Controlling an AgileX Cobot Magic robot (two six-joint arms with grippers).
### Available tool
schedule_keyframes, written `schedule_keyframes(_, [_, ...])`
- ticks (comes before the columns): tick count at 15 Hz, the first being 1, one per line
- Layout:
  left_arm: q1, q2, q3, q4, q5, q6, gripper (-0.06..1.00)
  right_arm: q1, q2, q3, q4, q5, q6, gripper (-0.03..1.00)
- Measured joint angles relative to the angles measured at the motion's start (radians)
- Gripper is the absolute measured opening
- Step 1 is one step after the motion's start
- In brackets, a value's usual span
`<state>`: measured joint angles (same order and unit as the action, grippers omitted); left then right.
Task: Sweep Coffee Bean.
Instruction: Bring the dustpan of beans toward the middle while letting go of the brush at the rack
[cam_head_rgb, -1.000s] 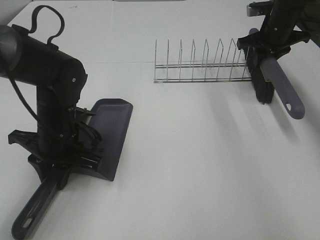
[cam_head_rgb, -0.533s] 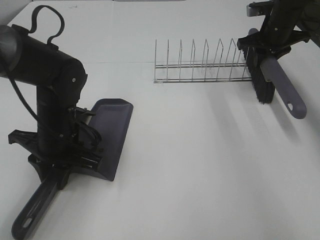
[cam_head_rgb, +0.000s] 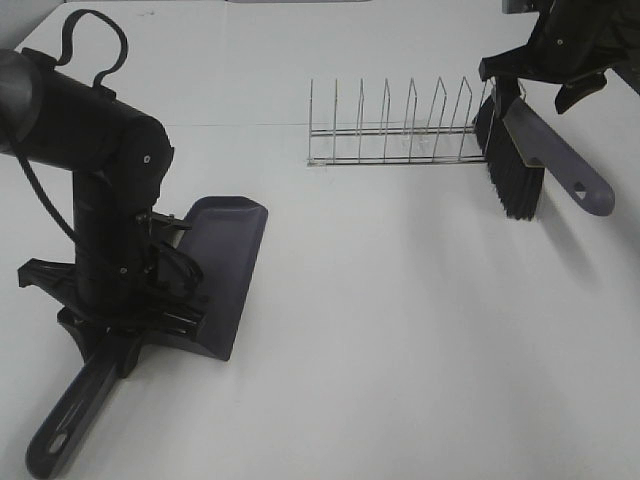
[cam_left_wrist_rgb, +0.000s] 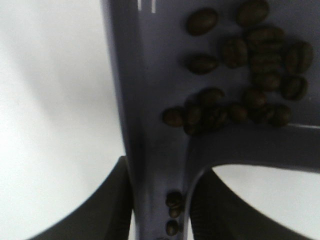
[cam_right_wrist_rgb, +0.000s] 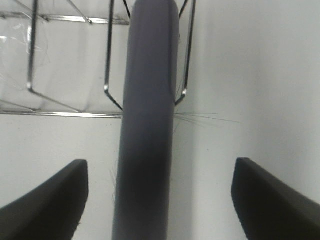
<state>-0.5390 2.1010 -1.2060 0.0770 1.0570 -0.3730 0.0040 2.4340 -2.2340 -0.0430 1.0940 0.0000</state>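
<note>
The dark grey dustpan (cam_head_rgb: 228, 262) rests on the white table at the left. My left gripper (cam_head_rgb: 120, 335) is shut on its handle. In the left wrist view the coffee beans (cam_left_wrist_rgb: 252, 75) lie heaped in the back of the dustpan (cam_left_wrist_rgb: 150, 85), and a few sit in the handle groove between my left gripper (cam_left_wrist_rgb: 157, 200) jaws. The beans cannot be made out in the exterior view. The brush (cam_head_rgb: 515, 175), with black bristles and a grey handle, sits at the rack's right end. My right gripper (cam_head_rgb: 532, 82) is open above it, its fingers wide of the handle (cam_right_wrist_rgb: 150, 100).
A wire dish rack (cam_head_rgb: 390, 135) stands at the back middle of the table and also shows in the right wrist view (cam_right_wrist_rgb: 40, 75). The left arm's bulk (cam_head_rgb: 90, 130) stands over the dustpan's handle end.
My right gripper has opened, let go of the brush and risen toward the back right. The brush has tipped, bristles turned more to the left. The left arm and dustpan have not moved.
</note>
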Motion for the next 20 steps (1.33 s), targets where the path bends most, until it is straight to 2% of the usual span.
schedule_keyframes(2, [0.000,-0.013,-0.016,-0.009,-0.032,-0.005,0.26,0.000,-0.048,0.000,0.043,-0.003,0.000,0.67])
schedule_keyframes(6, [0.000,-0.008,-0.133,-0.058,-0.103,-0.009,0.26,0.000,-0.090,-0.003,0.131,0.015,0.000,0.67])
schedule_keyframes(8, [0.000,0.028,-0.200,-0.077,-0.077,-0.009,0.26,0.000,-0.090,-0.003,0.159,0.043,0.000,0.67])
schedule_keyframes(12, [0.000,0.118,-0.282,-0.122,0.043,-0.001,0.26,0.000,-0.090,-0.003,0.172,0.092,-0.012,0.67])
schedule_keyframes(16, [0.000,0.120,-0.287,-0.126,0.068,-0.001,0.27,0.000,-0.090,-0.003,0.172,0.121,-0.013,0.67])
schedule_keyframes(17, [0.000,0.120,-0.287,-0.132,0.074,-0.001,0.29,0.000,-0.090,-0.003,0.174,0.123,-0.013,0.67])
schedule_keyframes(20, [0.000,0.120,-0.301,-0.138,0.097,-0.001,0.55,0.000,-0.090,-0.003,0.175,0.123,-0.013,0.67])
